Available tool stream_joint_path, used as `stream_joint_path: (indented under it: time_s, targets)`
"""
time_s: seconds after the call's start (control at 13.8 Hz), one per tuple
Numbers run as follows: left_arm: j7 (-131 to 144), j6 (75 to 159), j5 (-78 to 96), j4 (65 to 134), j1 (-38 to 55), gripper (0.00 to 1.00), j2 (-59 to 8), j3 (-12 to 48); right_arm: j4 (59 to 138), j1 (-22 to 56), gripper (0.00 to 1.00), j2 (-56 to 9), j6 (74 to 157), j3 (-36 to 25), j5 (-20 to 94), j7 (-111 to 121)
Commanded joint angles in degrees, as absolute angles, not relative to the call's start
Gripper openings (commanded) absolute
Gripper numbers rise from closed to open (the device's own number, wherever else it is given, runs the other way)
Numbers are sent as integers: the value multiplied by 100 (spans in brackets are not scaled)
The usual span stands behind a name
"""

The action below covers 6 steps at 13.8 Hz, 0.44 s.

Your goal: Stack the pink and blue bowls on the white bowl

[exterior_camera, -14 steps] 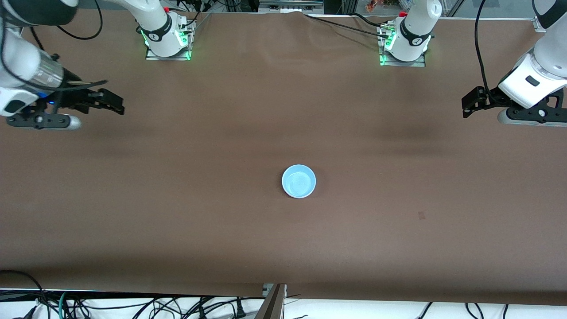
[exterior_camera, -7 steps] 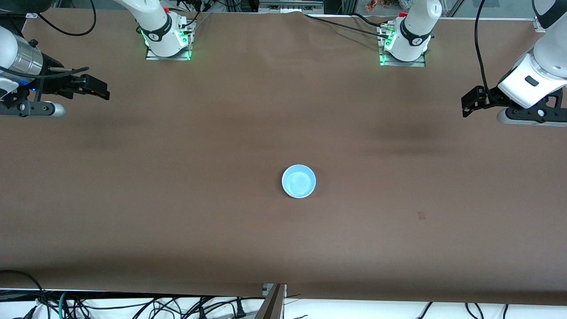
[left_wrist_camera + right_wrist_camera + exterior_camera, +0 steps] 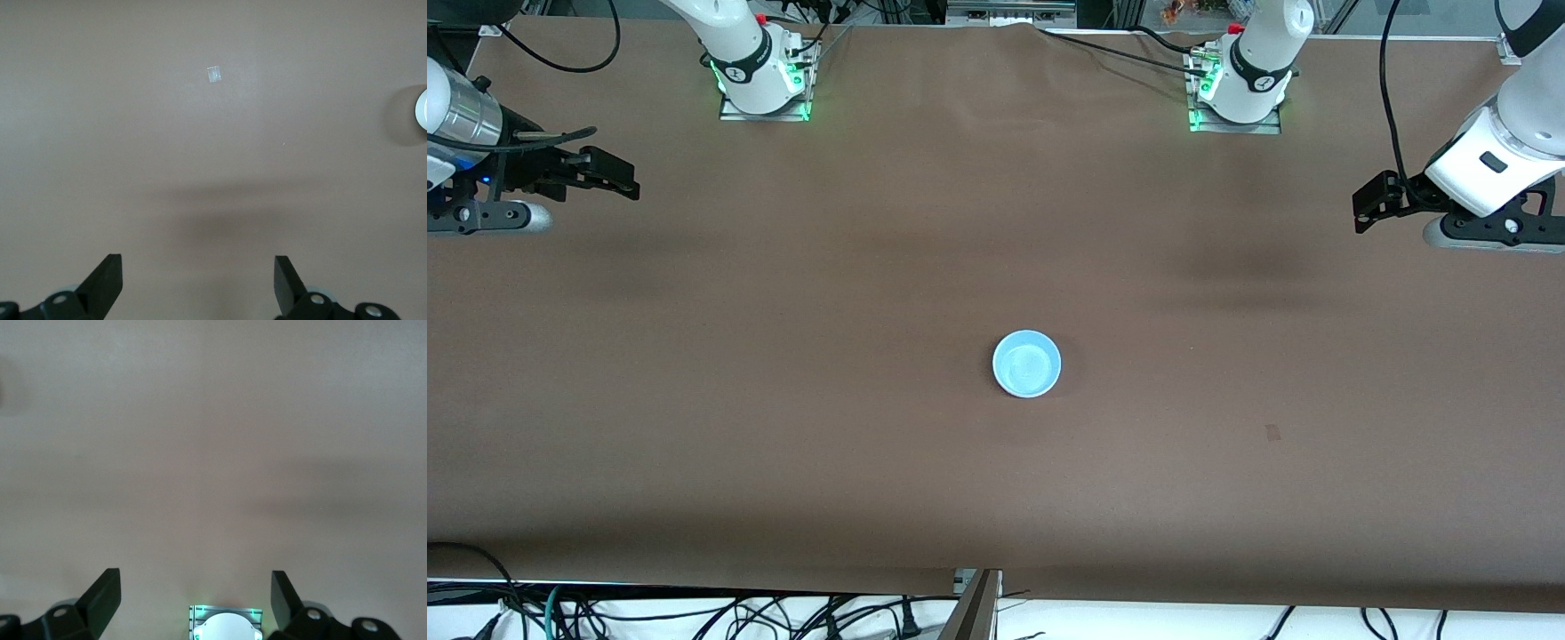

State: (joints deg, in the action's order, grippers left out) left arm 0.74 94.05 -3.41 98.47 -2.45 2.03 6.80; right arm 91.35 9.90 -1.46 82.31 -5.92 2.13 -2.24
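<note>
Blue bowl [image 3: 1027, 364], one only (two grippers, jaws apart).

We watch the right claw [image 3: 618, 173] draw back over the worktop [image 3: 783, 400] toward the right arm's end, now sitting closer to that edge and slightly higher than a second ago. Its jaws have remained spread wide throughout the retreat, holding nothing.

Bowl [image 3: 1027, 364] at mid-table, alone, upright, well apart from both grippers. Left gripper [image 3: 1371, 203] up over the left arm's end of the table, right gripper [image 3: 609, 171] over the right arm's end. Small tape scrap [image 3: 1272, 432] nearer the front camera than the bowl, toward the left arm's end.
</note>
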Motion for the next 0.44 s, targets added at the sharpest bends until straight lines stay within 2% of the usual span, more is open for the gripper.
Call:
stream_joint_path:
  time_s: [0.0, 0.36]
  targets:
    - [-62, 9281, -229, 9791, -264, 100, 255, 686, 9237, 896, 99, -26, 8305, -448, 167, -132]
    - [-62, 9281, -229, 9791, -264, 100, 255, 694, 9220, 940, 99, -35, 8332, -439, 184, -158]
